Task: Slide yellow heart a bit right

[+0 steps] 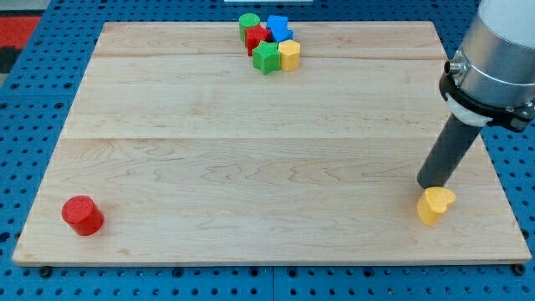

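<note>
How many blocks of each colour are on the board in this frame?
Red: 2, the red cylinder and the red block
Green: 2, the green cylinder and the green block
Blue: 2, the two blue blocks
Yellow: 2, the yellow heart and the yellow block
Total: 8

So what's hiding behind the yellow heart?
My tip stands right behind the yellow heart, at its upper edge. The rod's very end looks partly covered by the heart, so I cannot tell whether they touch. Only wooden board otherwise.
</note>
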Robot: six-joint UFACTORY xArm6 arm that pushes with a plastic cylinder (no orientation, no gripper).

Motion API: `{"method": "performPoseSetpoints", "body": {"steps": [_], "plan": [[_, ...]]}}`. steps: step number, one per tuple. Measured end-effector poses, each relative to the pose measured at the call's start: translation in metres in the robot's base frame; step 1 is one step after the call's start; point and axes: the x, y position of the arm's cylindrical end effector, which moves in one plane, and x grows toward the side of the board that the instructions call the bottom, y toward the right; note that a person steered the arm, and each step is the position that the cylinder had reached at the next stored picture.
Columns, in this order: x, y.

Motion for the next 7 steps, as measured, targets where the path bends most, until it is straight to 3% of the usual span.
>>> {"method": "performPoseSetpoints", "body": {"steps": [2, 4, 7], "plan": [[-0.046, -0.017], [0.013, -0.042], [0.044, -0.029]]}}
